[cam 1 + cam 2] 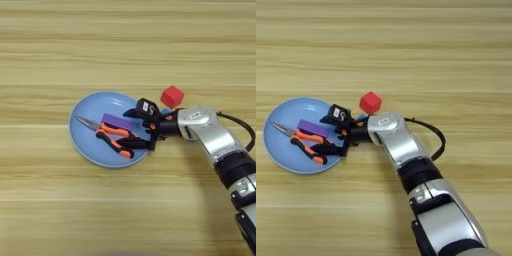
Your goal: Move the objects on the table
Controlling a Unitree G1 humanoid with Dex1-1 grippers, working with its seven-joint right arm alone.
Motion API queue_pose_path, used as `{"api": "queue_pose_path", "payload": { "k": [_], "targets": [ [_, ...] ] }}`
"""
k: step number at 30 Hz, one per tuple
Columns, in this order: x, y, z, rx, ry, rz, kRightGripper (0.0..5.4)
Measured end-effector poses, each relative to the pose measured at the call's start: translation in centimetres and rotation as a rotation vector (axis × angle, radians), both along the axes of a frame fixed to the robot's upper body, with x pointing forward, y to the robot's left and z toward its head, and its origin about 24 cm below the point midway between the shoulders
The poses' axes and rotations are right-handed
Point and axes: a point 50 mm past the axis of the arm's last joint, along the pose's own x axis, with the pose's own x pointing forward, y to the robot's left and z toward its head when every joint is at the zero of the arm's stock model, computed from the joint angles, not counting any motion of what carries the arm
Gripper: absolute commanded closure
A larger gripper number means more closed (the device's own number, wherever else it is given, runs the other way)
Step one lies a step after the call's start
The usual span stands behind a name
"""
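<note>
A round light-blue plate [82, 135] lies left of centre on the table [128, 45]. On it rest the orange-and-black-handled pliers [112, 136], nose pointing left, and a flat purple block [116, 120] just behind them. My right gripper [134, 129] hovers over the plate's right side, open. One black finger is behind the purple block's right end and the other is by the pliers' handle ends. A small red cube [172, 96] stands on the wood just beyond my wrist. A sliver of blue [165, 111] behind the wrist may be the tube, mostly hidden.
My silver forearm [398, 142] runs from the bottom right up to the plate, with a black cable [433, 135] looping off its right side. Bare striped wood surrounds the plate on the far, left and near sides.
</note>
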Motion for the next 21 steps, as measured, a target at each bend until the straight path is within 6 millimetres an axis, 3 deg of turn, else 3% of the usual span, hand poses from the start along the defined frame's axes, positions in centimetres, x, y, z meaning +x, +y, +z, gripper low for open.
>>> {"api": "queue_pose_path", "payload": {
  "k": [15, 21],
  "targets": [
    [0.17, -0.01, 0.05, -0.005, -0.008, -0.004, 3.00],
    [0.24, -0.01, 0.06, -0.005, -0.009, -0.005, 3.02]
  ]
}}
